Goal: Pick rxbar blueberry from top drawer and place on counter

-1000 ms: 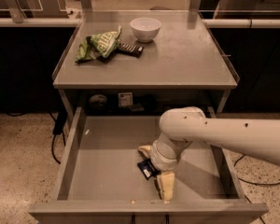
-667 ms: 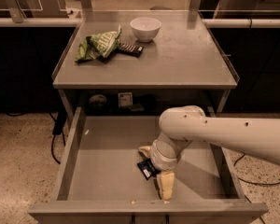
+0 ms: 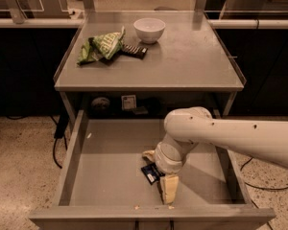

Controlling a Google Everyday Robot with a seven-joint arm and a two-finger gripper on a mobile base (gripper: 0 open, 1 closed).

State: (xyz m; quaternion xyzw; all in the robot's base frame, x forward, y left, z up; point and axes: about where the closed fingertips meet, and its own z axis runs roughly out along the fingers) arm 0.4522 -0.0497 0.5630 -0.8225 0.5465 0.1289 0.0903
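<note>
The rxbar blueberry (image 3: 149, 172), a small dark navy wrapper with a pale patch, lies on the floor of the open top drawer (image 3: 110, 162), near its middle front. My gripper (image 3: 160, 174) is down inside the drawer, right at the bar, on the end of the white arm that reaches in from the right. The arm's wrist hides part of the bar. The counter (image 3: 182, 61) is the grey cart top above the drawer.
On the counter's far left lie a green-and-white chip bag (image 3: 101, 46) and a dark striped bar (image 3: 134, 50), with a white bowl (image 3: 149, 29) behind them. The drawer's low side walls (image 3: 73, 152) and front panel (image 3: 149, 214) enclose the gripper.
</note>
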